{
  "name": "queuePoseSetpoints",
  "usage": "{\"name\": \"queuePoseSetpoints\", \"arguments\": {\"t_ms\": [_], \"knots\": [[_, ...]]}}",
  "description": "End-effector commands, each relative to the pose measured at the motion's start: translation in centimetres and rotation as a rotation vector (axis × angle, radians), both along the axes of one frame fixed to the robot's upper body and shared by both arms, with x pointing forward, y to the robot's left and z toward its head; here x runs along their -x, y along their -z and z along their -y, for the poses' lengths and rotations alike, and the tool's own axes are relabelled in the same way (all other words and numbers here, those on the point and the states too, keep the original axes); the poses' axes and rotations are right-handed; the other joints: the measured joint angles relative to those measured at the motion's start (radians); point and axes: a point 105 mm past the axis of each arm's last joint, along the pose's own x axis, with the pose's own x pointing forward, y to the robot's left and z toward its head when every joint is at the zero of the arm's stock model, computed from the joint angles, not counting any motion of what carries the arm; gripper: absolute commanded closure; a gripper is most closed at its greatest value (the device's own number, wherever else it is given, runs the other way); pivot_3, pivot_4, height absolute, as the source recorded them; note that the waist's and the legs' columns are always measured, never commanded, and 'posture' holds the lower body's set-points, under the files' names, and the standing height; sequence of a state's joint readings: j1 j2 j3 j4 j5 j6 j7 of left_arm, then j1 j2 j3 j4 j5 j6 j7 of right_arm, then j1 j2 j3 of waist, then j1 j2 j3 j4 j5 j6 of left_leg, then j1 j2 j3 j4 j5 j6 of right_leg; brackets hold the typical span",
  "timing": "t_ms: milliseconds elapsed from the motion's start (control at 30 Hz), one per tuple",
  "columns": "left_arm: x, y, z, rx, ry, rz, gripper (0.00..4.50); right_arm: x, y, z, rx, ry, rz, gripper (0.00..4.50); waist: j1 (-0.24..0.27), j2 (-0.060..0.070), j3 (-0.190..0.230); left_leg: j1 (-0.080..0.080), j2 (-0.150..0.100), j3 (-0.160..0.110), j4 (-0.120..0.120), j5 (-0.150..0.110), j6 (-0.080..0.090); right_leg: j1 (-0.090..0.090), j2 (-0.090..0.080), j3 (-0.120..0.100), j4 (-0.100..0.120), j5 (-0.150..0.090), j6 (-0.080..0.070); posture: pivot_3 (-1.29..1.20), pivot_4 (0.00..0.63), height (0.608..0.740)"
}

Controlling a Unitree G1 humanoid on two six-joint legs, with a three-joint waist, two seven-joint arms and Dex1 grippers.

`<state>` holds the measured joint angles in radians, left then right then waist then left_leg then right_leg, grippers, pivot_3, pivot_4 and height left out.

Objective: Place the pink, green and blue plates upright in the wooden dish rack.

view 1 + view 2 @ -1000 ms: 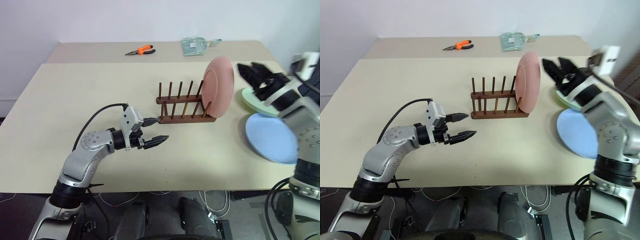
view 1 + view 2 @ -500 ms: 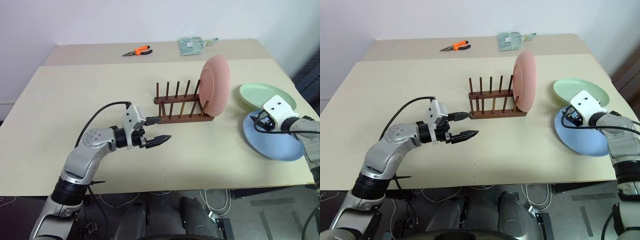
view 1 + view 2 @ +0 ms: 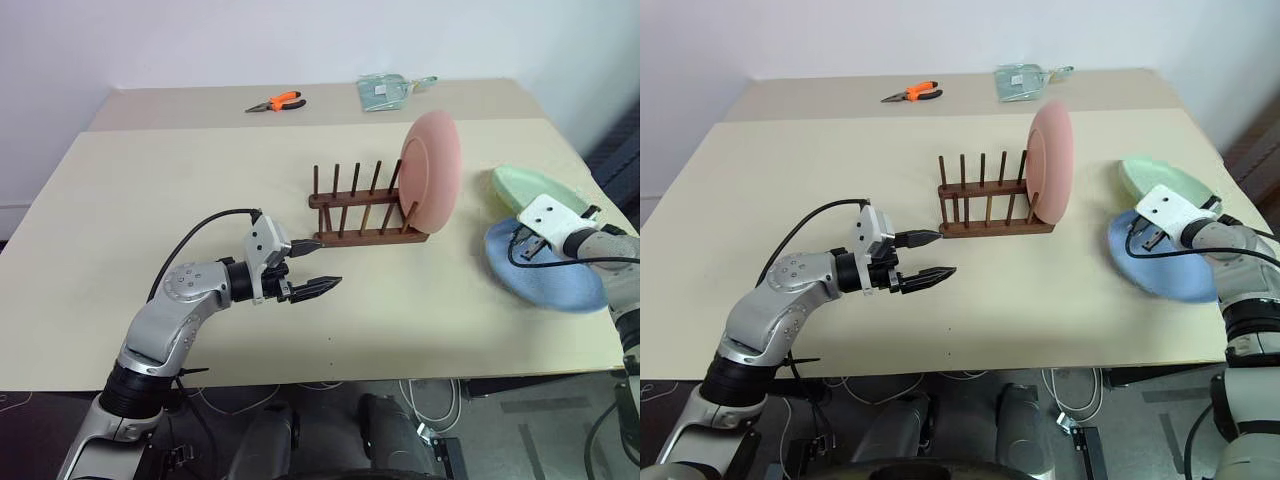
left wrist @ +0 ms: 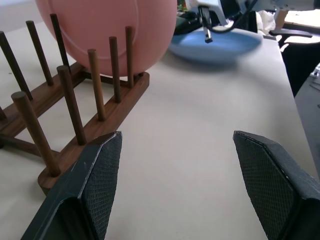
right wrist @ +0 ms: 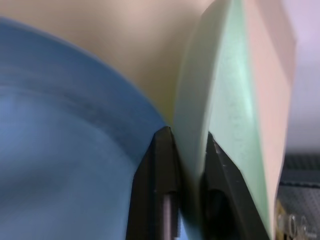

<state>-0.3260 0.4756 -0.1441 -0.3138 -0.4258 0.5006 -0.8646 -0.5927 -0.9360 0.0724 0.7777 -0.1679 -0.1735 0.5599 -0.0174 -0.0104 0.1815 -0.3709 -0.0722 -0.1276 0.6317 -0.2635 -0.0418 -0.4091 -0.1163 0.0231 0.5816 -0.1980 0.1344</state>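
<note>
1. Right gripper (image 5: 187, 165): you have its black fingers pinched on the rim of the green plate (image 5: 225, 100), which is smooth, matte and tilted up.
2. Left gripper (image 3: 312, 265) hangs with jaws wide apart, just in front of the wooden dish rack (image 3: 365, 208).
3. That rack is dark brown, with thin round pegs on two base bars.
4. The pink plate (image 3: 432, 172) stands upright at the rack's right end.
5. The blue plate (image 3: 545, 275) lies flat to the rack's right.
6. A second ago your right gripper hovered spread above the plates; since then it has dropped and closed.
</note>
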Motion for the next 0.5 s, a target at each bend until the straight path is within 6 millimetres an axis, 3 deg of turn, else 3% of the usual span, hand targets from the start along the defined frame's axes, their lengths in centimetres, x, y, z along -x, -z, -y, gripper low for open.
{"name": "queuePoseSetpoints", "arguments": {"t_ms": [33, 133, 200, 333, 400, 500], "knots": [[0.3, -0.9, 0.0, 0.012, 0.012, 0.036, 0.85, 0.1, -3.5, -0.5, -0.030, -0.034, 0.129, 4.46, 0.001, 0.000, 0.000, 0.000, 0.000, 0.000, 0.000, 0.000, 0.000, 0.000, 0.000, 0.000, 0.000, 0.000, 0.000, 0.00, 0.150, 0.740], [-0.1, -1.2, -0.3, 0.015, -0.005, 0.048, 0.85, 0.7, -6.8, -1.5, -0.099, -0.065, 0.248, 4.46, 0.003, 0.000, 0.000, 0.000, 0.000, 0.000, 0.000, 0.000, 0.000, 0.000, 0.000, 0.000, 0.000, 0.000, 0.000, 0.00, 0.150, 0.740], [-0.2, -1.2, -0.4, 0.016, -0.012, 0.050, 0.85, 1.1, -7.9, -2.0, -0.134, -0.072, 0.283, 4.46, 0.004, 0.000, 0.000, -0.001, 0.000, 0.000, 0.001, 0.000, 0.000, 0.000, 0.000, 0.000, 0.000, 0.000, 0.000, 0.00, 0.150, 0.740], [-1.6, -1.6, -3.1, 0.015, -0.130, 0.086, 0.85, 4.1, -16.9, -6.5, -0.722, -0.252, 0.569, 4.46, 0.000, 0.001, 0.000, 0.000, 0.000, -0.001, 0.000, 0.000, 0.000, 0.000, 0.000, 0.000, 0.000, 0.000, 0.000, 0.00, 0.150, 0.740], [-2.2, -1.5, -4.6, 0.005, -0.183, 0.100, 0.85, 5.9, -19.6, -8.3, -0.975, -0.368, 0.606, 4.46, 0.001, 0.001, 0.000, 0.000, 0.001, -0.002, 0.000, 0.000, 0.000, 0.000, 0.001, 0.000, 0.001, 0.000, 0.000, 0.00, 0.150, 0.740], [-2.7, -1.1, -6.6, -0.021, -0.239, 0.112, 0.85, 8.8, -22.0, -11.1, -1.262, -0.586, 0.563, 4.46, 0.008, 0.000, 0.000, -0.001, 0.001, -0.004, 0.000, 0.000, 0.000, 0.000, 0.001, -0.001, 0.000, 0.000, 0.000, 0.00, 0.150, 0.740]]}}
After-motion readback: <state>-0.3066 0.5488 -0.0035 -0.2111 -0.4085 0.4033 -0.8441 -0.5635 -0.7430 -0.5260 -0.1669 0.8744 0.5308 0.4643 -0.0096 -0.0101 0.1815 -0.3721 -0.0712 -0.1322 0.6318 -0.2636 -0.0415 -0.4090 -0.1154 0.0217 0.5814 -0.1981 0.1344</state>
